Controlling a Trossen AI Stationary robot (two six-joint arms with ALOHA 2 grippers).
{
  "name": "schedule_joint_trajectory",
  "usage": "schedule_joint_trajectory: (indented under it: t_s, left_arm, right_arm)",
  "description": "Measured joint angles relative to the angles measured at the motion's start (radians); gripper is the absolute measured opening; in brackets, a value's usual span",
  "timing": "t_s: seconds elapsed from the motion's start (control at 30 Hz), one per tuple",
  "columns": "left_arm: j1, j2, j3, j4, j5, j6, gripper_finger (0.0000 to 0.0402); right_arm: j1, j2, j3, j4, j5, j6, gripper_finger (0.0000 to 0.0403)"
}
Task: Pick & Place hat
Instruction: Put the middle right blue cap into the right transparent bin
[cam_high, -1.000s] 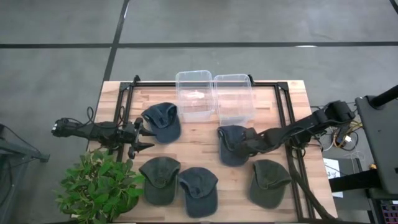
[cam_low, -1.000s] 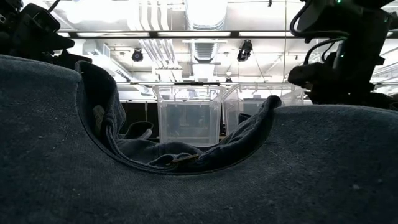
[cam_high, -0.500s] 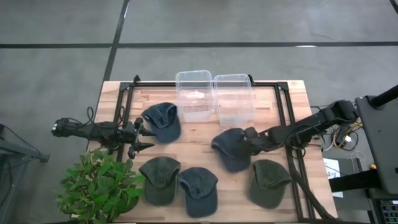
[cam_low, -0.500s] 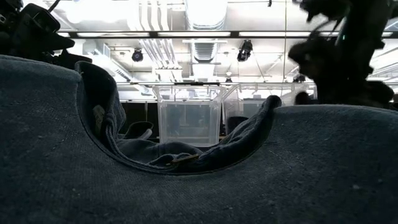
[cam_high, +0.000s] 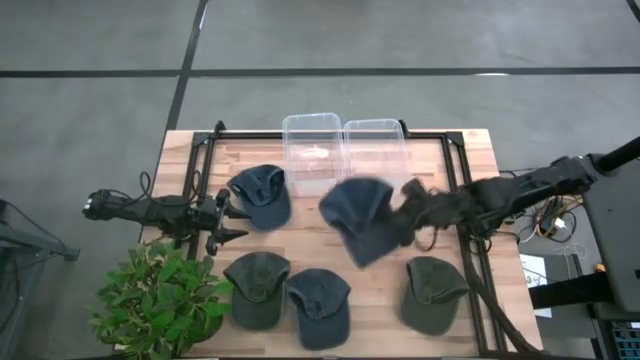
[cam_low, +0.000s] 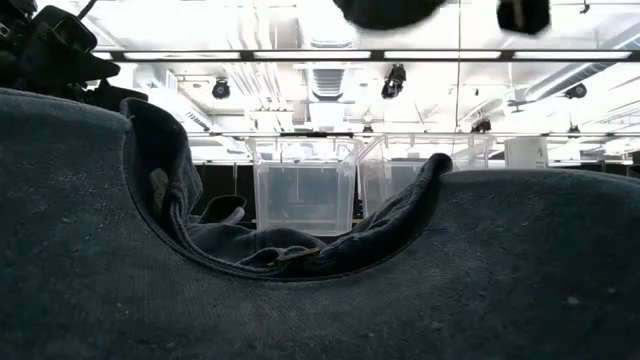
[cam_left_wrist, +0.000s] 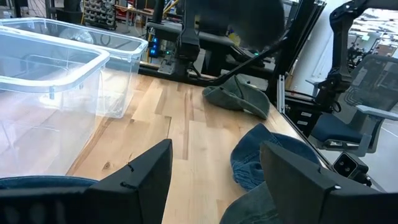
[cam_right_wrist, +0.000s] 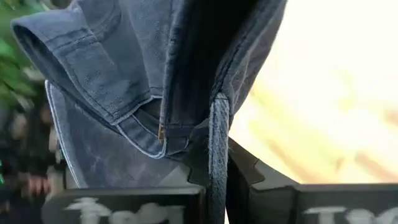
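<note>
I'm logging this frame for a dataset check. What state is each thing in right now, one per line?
Right gripper: shut on the blue denim hat, raised above the table.
Blue denim hat: lifted, hanging from the right gripper.
Left gripper: open, holding nothing, beside another denim hat.
Left clear bin: open, no hat inside.
Right clear bin: open, no hat inside.
Four other hats: lying on the table.

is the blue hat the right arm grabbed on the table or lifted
Lifted. The blue hat hangs from the right hand, clamped by its edge in the right wrist view, near the clear bins.
</note>
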Motion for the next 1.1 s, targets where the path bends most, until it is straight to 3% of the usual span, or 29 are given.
schedule_joint_trajectory:
  t_s: [0.13, 0.4, 0.53, 0.9, 1.0, 1.1]
  left_arm:
    - [0.0, 0.0, 0.0, 0.0, 0.0, 0.0, 0.0236]
    - [0.0, 0.0, 0.0, 0.0, 0.0, 0.0, 0.0236]
    - [0.0, 0.0, 0.0, 0.0, 0.0, 0.0, 0.0236]
    - [0.0, 0.0, 0.0, 0.0, 0.0, -0.007, 0.0236]
    - [0.0, 0.0, 0.0, 0.0, 0.0, -0.033, 0.0236]
    - [0.0, 0.0, 0.0, 0.0, 0.0, -0.061, 0.0236]
  right_arm:
    - [-0.037, -0.03, 0.119, -0.076, 0.059, -0.115, 0.0013]
    - [-0.067, -0.096, 0.252, -0.088, 0.003, -0.394, 0.0013]
    - [-0.067, -0.13, 0.276, -0.057, -0.121, -0.505, 0.0013]
    - [-0.066, -0.192, 0.261, 0.239, -0.627, -0.698, 0.0013]
    - [-0.066, -0.187, 0.26, 0.287, -0.695, -0.719, 0.0013]
    - [-0.067, -0.182, 0.259, 0.288, -0.696, -0.716, 0.0013]
